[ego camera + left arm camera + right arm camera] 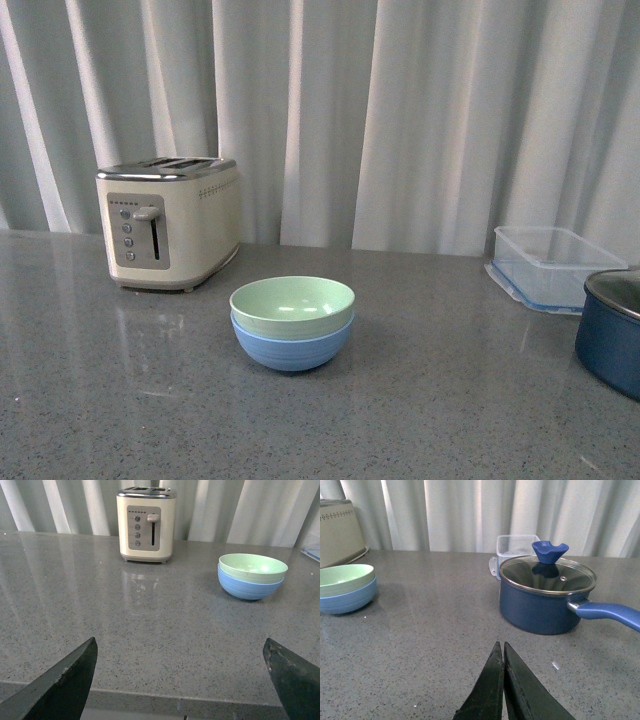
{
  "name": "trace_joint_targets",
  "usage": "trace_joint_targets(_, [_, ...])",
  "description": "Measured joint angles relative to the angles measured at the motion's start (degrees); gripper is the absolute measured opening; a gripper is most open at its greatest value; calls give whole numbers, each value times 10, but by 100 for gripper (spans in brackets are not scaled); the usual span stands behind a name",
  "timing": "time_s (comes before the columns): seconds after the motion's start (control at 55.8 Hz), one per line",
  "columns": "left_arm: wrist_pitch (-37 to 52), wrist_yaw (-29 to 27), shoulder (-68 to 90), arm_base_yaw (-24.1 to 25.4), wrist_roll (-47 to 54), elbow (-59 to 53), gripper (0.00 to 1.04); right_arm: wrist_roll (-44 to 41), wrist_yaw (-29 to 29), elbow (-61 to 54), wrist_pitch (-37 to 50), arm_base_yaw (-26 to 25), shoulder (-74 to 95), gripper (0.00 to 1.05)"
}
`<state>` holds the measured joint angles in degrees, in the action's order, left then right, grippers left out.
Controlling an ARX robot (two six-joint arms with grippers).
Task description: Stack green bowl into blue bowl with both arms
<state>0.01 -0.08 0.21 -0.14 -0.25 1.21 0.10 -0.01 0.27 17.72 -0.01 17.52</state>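
Front view: the green bowl (292, 303) sat nested in the blue bowl (292, 347) on the grey counter (120, 400), right of the toaster (167, 222). Neither arm appeared. The stack looked complete; the remaining step, by judgement, was to keep both arms retracted and clear of the rims so the seated bowl is not disturbed.

Left wrist view: the left gripper (182, 680) had its fingers spread wide, holding nothing, near the counter's front edge. The nested bowls lay well apart from it, farther along the counter and to the toaster's side.

Right wrist view: the right gripper (503, 685) had its fingers pressed together, empty. The bowls sat well apart from it; the lidded navy pot (545, 597) and clear container (515, 547) stood nearer.
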Motion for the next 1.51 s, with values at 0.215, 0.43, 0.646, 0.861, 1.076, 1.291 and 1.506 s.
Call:
trace_joint_targets(0.215, [0, 0, 0, 0, 0, 0, 98, 0, 0, 0, -38, 0, -38, 1])
trace_joint_targets(0.43, [0, 0, 0, 0, 0, 0, 98, 0, 0, 0, -74, 0, -74, 1])
trace_joint_targets(0.646, [0, 0, 0, 0, 0, 0, 98, 0, 0, 0, -174, 0, -172, 1])
trace_joint_targets(0.861, [0, 0, 0, 0, 0, 0, 98, 0, 0, 0, -176, 0, -172, 1])
trace_joint_targets(1.076, [0, 0, 0, 0, 0, 0, 98, -1, 0, 0, -176, 0, -173, 20])
trace_joint_targets(1.291, [0, 0, 0, 0, 0, 0, 98, -1, 0, 0, -176, 0, -173, 71])
trace_joint_targets(1.506, [0, 0, 0, 0, 0, 0, 98, 0, 0, 0, -176, 0, -173, 95])
